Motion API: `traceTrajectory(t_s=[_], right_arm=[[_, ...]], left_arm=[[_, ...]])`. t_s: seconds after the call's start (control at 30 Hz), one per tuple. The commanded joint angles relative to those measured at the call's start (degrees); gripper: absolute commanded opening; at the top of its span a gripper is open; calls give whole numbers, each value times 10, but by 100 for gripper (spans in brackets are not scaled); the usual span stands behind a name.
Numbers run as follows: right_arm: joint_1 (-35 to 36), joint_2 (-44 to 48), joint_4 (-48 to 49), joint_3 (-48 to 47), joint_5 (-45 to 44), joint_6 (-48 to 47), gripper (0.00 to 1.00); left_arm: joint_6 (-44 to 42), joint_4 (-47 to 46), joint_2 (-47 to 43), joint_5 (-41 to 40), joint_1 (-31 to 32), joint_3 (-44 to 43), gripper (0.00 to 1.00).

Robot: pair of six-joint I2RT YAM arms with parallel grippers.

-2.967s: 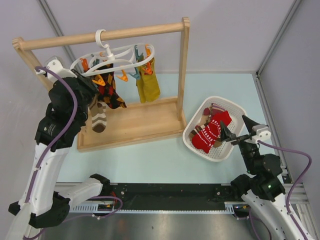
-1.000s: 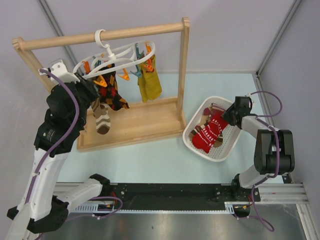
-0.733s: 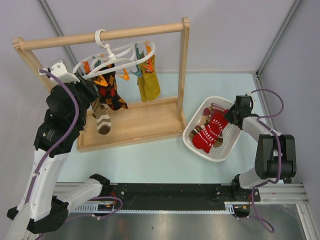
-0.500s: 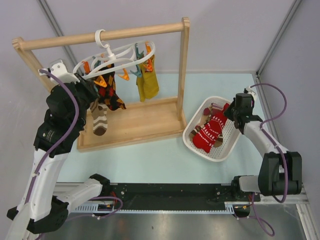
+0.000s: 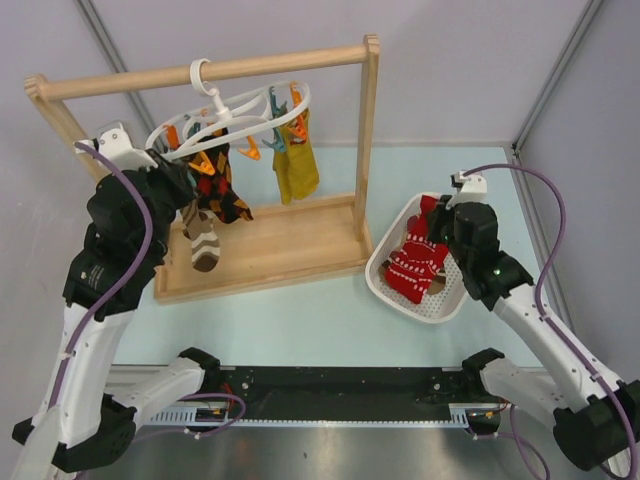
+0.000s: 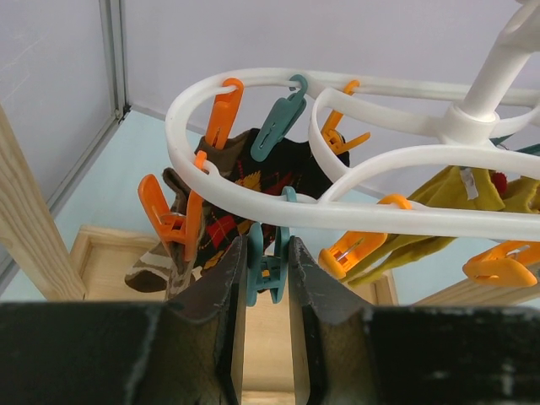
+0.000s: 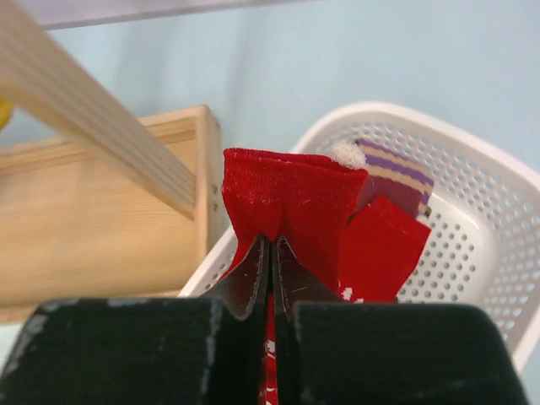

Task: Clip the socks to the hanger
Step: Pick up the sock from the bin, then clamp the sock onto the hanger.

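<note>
The white hanger (image 5: pixel 235 112) hangs by its hook from the wooden rail, with orange and teal pegs round its rings. My left gripper (image 6: pixel 268 263) is shut on a teal peg (image 6: pixel 268 274) on the hanger's near ring (image 6: pixel 380 202). A brown sock with cream stripes (image 5: pixel 203 240) hangs from an orange peg beside it. In the basket, my right gripper (image 7: pixel 272 246) is shut on the cuff of the red sock (image 7: pixel 291 198). The cuff is raised, and the rest of the red sock (image 5: pixel 413 262) lies in the basket. A second striped sock (image 7: pixel 396 173) lies behind it.
The wooden rail frame (image 5: pixel 270 64) stands on its base board at the back left. A mustard-yellow sock (image 5: pixel 297 165) and a black sock with red-orange diamonds (image 5: pixel 225 192) hang from the hanger. The white perforated basket (image 5: pixel 440 308) sits right of the frame's post.
The right gripper has shut on the red sock's cuff and lifted it a little, and the right arm has swung over the basket. The left gripper has stayed on the peg.
</note>
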State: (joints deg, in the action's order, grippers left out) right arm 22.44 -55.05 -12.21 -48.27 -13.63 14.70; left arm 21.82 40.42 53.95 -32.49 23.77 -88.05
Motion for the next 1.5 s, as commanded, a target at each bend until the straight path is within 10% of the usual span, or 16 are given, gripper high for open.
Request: traceTrajectory(t_s=[0.0, 0.3, 0.77, 1.47], right_arm=[[53, 33, 7, -19, -46, -71, 0], [196, 63, 165, -20, 108, -203, 0], [403, -105, 386, -60, 103, -340, 0], [437, -345, 497, -242, 174, -389, 0]], left_arm=[[-20, 51, -17, -6, -1, -10, 21], [-31, 51, -19, 53, -1, -38, 21], [-16, 33, -20, 177, 0, -39, 20], [2, -13, -38, 220, -1, 6, 20]])
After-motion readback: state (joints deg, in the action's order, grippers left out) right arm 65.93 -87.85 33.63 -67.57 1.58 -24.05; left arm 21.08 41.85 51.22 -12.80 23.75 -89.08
